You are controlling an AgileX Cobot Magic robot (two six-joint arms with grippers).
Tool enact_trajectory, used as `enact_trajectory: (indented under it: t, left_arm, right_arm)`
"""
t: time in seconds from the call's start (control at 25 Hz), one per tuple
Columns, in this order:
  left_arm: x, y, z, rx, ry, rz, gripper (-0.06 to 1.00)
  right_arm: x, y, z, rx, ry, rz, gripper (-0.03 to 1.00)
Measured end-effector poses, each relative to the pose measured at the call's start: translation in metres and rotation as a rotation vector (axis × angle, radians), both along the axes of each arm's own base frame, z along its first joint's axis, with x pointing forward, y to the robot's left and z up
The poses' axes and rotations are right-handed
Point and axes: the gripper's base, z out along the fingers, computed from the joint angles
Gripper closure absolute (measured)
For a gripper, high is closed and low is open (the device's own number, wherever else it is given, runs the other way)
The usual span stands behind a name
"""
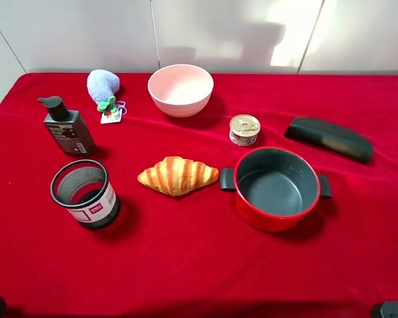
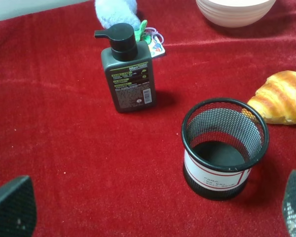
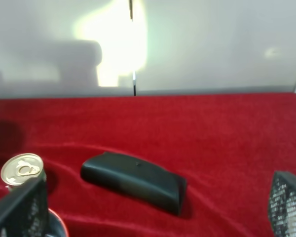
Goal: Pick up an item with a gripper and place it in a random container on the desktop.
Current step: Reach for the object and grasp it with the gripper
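Golden croissant (image 1: 178,175) beside red pot (image 1: 276,189) | left pincer (image 2: 153,210), right pincer (image 3: 153,207) spread, tips cropped

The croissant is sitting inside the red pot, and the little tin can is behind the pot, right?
Not quite. The croissant lies on the red cloth beside the red pot, not inside it. The pot holds nothing. The tin can is indeed behind the pot. The high camera view shows this.

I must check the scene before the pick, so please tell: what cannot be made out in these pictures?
- Left wrist: croissant cut off by the frame edge, partly behind the mesh cup.
- Right wrist: red pot nearly all beyond the edge, behind a gripper finger.
- Bottle label small print: too small, both views.
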Motion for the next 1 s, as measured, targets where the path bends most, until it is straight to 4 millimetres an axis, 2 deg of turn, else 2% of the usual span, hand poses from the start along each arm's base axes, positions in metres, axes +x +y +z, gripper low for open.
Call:
enact_trajectory:
  t: [0.28, 0.48, 0.68, 1.0]
  left_arm:
    - [0.0, 0.0, 0.0, 0.0, 0.0, 0.0, -0.04]
    - [0.0, 0.0, 0.0, 0.0, 0.0, 0.0, -0.04]
    - [0.0, 0.0, 0.0, 0.0, 0.0, 0.0, -0.04]
    - [0.0, 0.0, 0.0, 0.0, 0.0, 0.0, -0.04]
  right_arm:
    - [0.033, 0.001, 0.015, -0.019, 0.098, 0.052, 0.27]
    - [0.052, 0.001, 0.012, -0.06, 0.174, 0.09, 0.27]
    - [0.062, 0.002, 0.009, -0.072, 0.213, 0.121, 0.27]
    - [0.085, 0.018, 0.008, -0.101, 0.261, 0.281, 0.27]
